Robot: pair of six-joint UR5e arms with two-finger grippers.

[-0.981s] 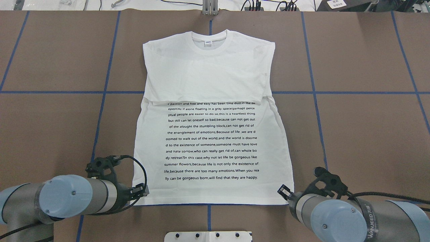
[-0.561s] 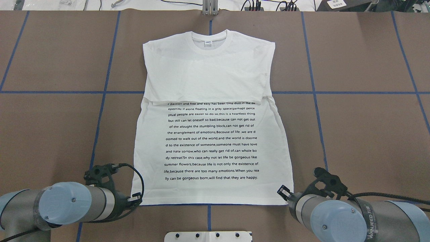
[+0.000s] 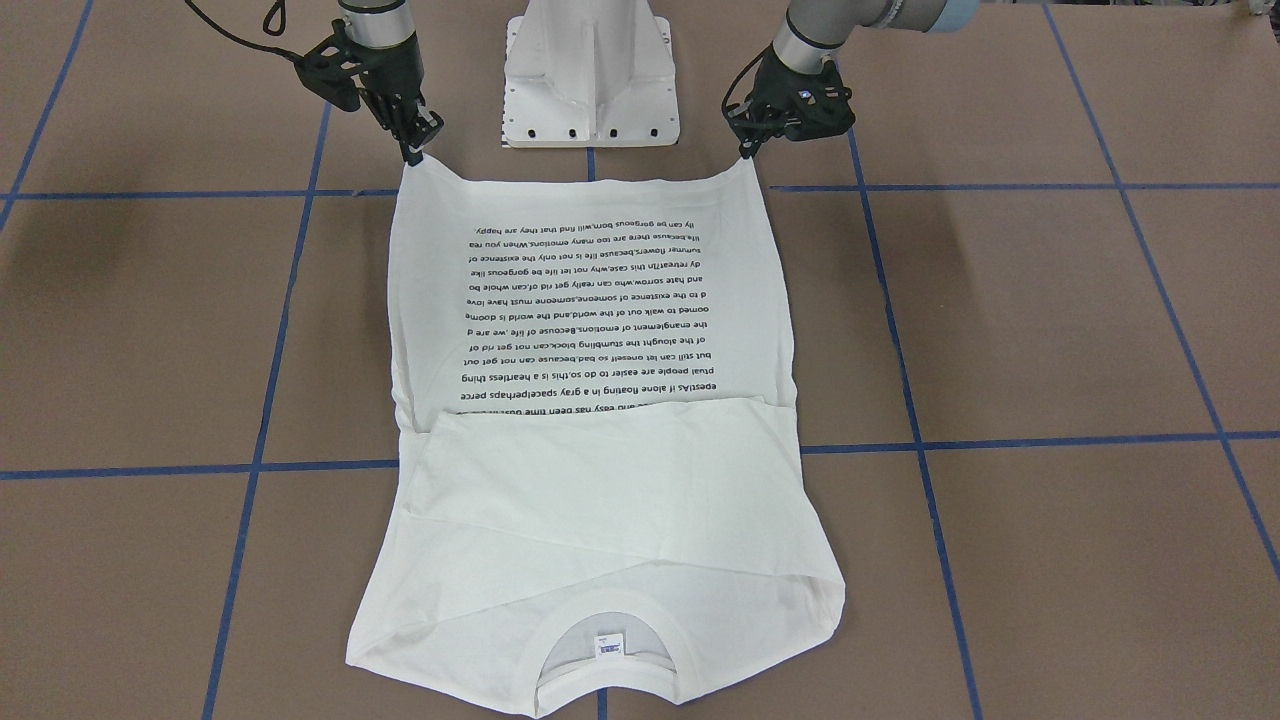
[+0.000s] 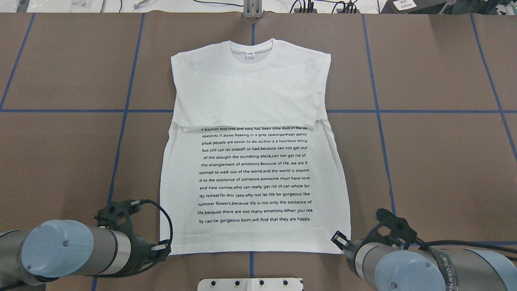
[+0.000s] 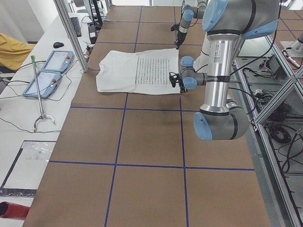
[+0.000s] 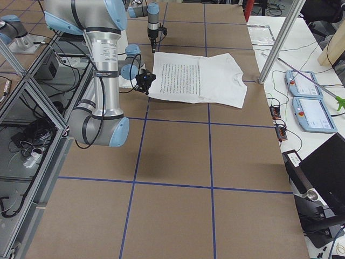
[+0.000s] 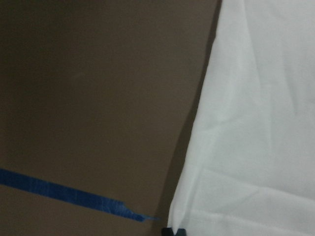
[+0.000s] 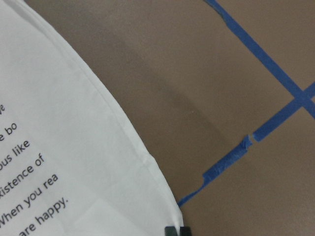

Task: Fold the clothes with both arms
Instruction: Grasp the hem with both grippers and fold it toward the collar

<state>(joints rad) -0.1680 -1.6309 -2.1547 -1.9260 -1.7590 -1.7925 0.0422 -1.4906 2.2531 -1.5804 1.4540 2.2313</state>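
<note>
The white T-shirt (image 4: pixel 250 93) lies flat on the brown table, printed text up, collar (image 4: pixel 250 54) at the far side, sleeves folded in over the chest. My left gripper (image 4: pixel 163 248) is shut on the near left hem corner; in the front view it (image 3: pixel 745 152) is on the right. My right gripper (image 4: pixel 338 239) is shut on the near right hem corner and shows in the front view (image 3: pixel 413 152) on the left. Both hold the hem low at the table. Each wrist view shows a hem corner (image 7: pixel 206 216) (image 8: pixel 147 206) meeting black fingertips (image 7: pixel 174 231) (image 8: pixel 177 230).
The white pedestal base (image 4: pixel 250 284) stands just behind the hem, between the arms. Blue tape lines (image 4: pixel 125 111) cross the brown table. Two teach pendants (image 5: pixel 47 71) and an aluminium post (image 5: pixel 71 33) stand beyond the collar end.
Both grippers have drawn back toward the robot's base with the hem corners, and the whole shirt has slid a little toward the base.
</note>
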